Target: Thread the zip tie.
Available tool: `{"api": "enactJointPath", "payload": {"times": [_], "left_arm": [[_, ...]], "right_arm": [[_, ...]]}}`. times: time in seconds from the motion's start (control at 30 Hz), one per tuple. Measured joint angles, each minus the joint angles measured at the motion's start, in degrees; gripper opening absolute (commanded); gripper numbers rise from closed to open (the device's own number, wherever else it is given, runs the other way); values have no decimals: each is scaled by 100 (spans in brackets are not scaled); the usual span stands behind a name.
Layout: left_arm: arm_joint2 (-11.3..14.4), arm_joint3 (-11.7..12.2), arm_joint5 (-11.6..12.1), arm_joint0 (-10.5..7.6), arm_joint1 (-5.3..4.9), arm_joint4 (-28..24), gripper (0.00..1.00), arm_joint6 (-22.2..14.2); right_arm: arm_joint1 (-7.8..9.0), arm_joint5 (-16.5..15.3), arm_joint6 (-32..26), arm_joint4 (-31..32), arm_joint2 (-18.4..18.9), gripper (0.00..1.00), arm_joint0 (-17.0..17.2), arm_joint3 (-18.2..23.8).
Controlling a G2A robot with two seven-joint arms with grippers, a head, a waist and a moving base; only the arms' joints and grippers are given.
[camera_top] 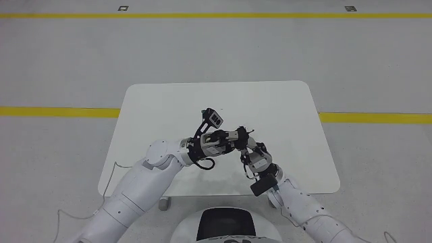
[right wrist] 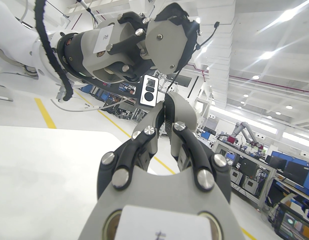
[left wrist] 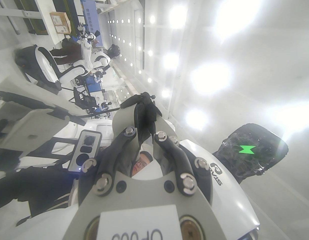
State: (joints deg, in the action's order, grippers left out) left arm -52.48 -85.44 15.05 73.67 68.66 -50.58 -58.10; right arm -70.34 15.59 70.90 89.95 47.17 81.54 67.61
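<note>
Both arms meet in the air above the front half of the white table (camera_top: 283, 108). A thin black zip tie (right wrist: 205, 38) runs from my right gripper (right wrist: 166, 102) up past my left gripper (right wrist: 189, 26), and its free end (right wrist: 216, 24) sticks out beyond. The right gripper is shut on the tie's lower end. The left gripper (left wrist: 144, 106) points upward with its black pads (left wrist: 149, 116) pressed together on the tie. In the top view the left gripper (camera_top: 237, 138) and right gripper (camera_top: 250, 150) are almost touching.
The tabletop (right wrist: 44, 166) lies bare below the grippers. The left arm's black cable (right wrist: 44, 38) loops beside its wrist. Workbenches and other robots (right wrist: 244, 131) stand far off in the hall.
</note>
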Motion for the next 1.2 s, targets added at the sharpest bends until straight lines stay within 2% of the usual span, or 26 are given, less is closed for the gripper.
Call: {"api": "enactJointPath", "payload": {"times": [1.2], "left_arm": [[0,0,0,0,0,0,0,0]], "right_arm": [[22,-29,-98,0,-265,0,-142,-145]]}}
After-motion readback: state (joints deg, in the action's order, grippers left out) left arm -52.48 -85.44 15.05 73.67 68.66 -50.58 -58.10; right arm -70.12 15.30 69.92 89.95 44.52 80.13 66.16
